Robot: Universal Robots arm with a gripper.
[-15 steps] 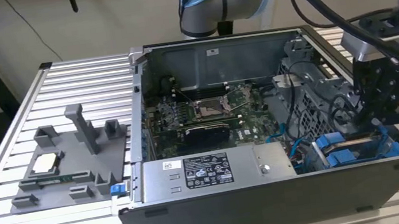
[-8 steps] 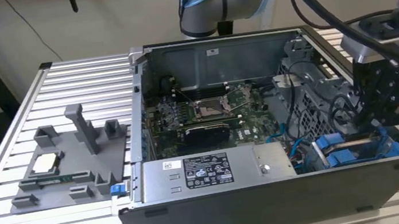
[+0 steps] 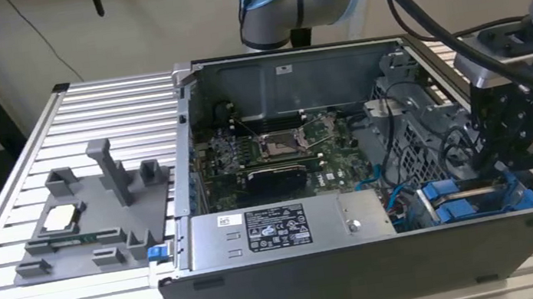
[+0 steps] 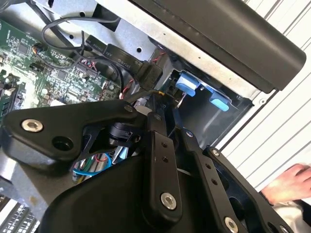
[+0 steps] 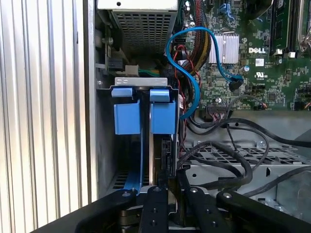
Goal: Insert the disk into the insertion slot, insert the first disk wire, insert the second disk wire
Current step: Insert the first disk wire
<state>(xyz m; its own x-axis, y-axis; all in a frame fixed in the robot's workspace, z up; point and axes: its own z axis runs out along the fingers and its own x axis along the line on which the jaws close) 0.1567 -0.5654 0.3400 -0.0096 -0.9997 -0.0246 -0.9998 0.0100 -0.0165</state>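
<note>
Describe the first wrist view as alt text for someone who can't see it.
Inside an open computer case, the end effector hangs close to two bright blue drive carriers standing side by side in a grey metal bay. A blue cable loops from beside them to the green motherboard, and black cables lie across a perforated metal cage.

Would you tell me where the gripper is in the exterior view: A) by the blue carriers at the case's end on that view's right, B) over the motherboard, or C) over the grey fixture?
A: the gripper hangs just above the blue carriers, at the end of the case on the exterior view's right.
</note>
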